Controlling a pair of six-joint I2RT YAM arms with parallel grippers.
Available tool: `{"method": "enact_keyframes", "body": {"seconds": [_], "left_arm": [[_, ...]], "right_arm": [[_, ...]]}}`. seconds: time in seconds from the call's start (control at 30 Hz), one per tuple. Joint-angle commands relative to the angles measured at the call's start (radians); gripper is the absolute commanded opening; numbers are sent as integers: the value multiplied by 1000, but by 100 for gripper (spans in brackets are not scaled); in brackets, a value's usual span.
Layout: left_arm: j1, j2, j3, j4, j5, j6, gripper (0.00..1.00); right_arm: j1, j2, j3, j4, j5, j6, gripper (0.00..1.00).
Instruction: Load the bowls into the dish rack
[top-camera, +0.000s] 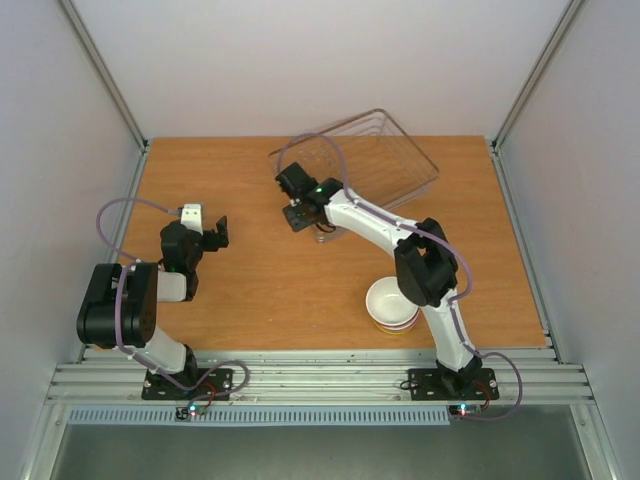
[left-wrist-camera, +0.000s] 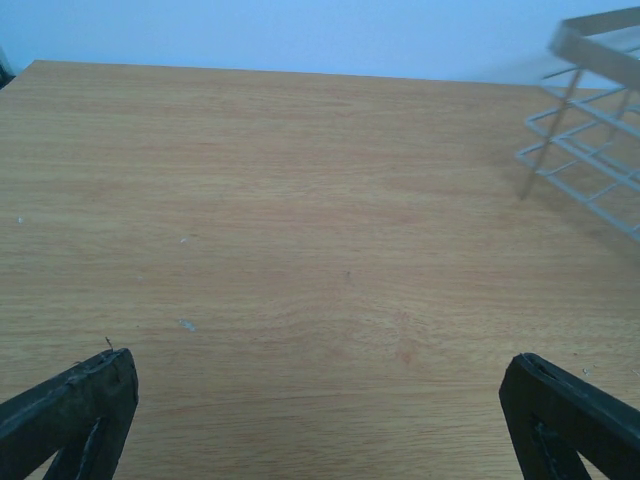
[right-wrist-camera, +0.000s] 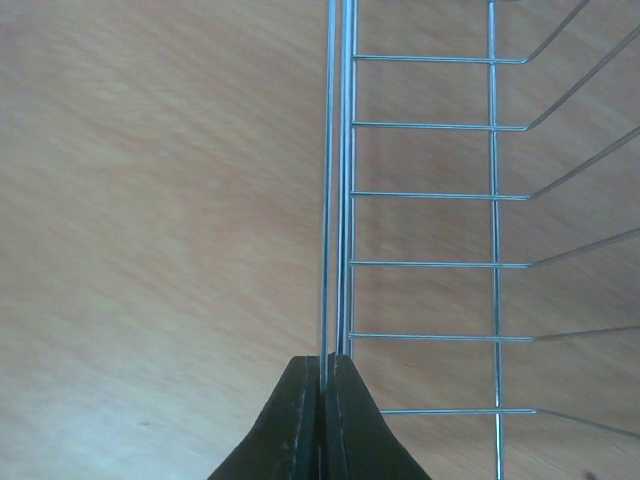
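Right claw (right-wrist-camera: 327, 368) is clenching the rim wire of the dish rack (top-camera: 385, 160), which is sitting at the far side of the counter (top-camera: 270, 290). Left claw (left-wrist-camera: 315, 375) is hanging released above the counter. Bowls (top-camera: 392, 303) are sitting stacked by the right arm's base, possibly three.

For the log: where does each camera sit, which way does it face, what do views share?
Top external: above and behind the robot, looking down on the table, dish rack and stacked bowls; left arm and right arm show.
Left wrist: on the left arm, facing across bare wood toward the back wall; open left pincer at the bottom corners.
Right wrist: on the right arm, looking down at the rack's rim wire; right pincer shut on it.
Shared: all three show the dish rack.
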Motion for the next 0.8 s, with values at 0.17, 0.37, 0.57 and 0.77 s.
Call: {"method": "enact_keyframes", "body": {"seconds": [0.17, 0.37, 0.57, 0.77], "left_arm": [[-4, -1, 21, 39, -11, 12, 99], [-4, -2, 21, 39, -11, 12, 100], [-4, -2, 21, 39, -11, 12, 99], [-4, -2, 21, 39, -11, 12, 99]], "right_arm": [[137, 81, 168, -14, 21, -52, 1], [173, 120, 243, -55, 10, -12, 14], [175, 79, 195, -10, -30, -57, 60], [176, -9, 123, 41, -31, -86, 82]]}}
